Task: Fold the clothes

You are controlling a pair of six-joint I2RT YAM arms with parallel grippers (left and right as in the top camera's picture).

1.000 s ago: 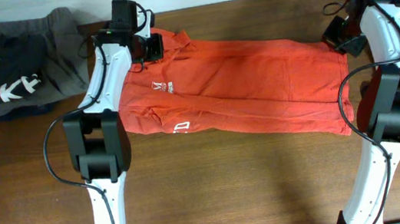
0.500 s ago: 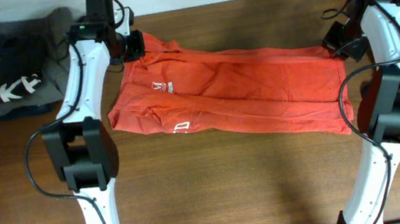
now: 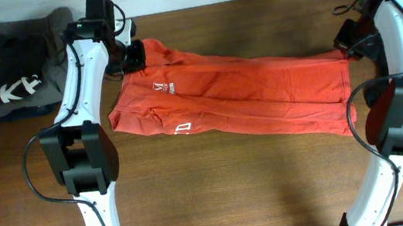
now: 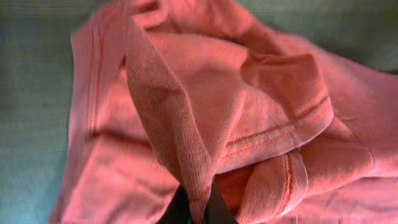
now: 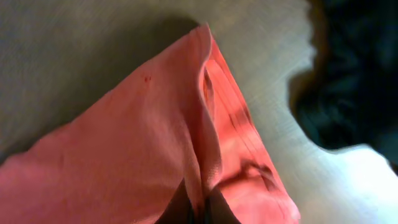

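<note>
Red-orange shirt [image 3: 238,96] laid long across the counter [image 3: 236,194], held taut end to end, probably to flatten it for folding; left claw [image 3: 134,55] clamped on its collar end; right claw [image 3: 347,35] clamped on its hem corner; dark clothes [image 3: 8,68] heaped past the collar end, apart.

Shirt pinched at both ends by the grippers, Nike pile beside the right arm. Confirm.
Not quite: the overhead view shows the Nike pile beside the left arm. The shirt is pinched at both ends, by left gripper and right gripper.
</note>
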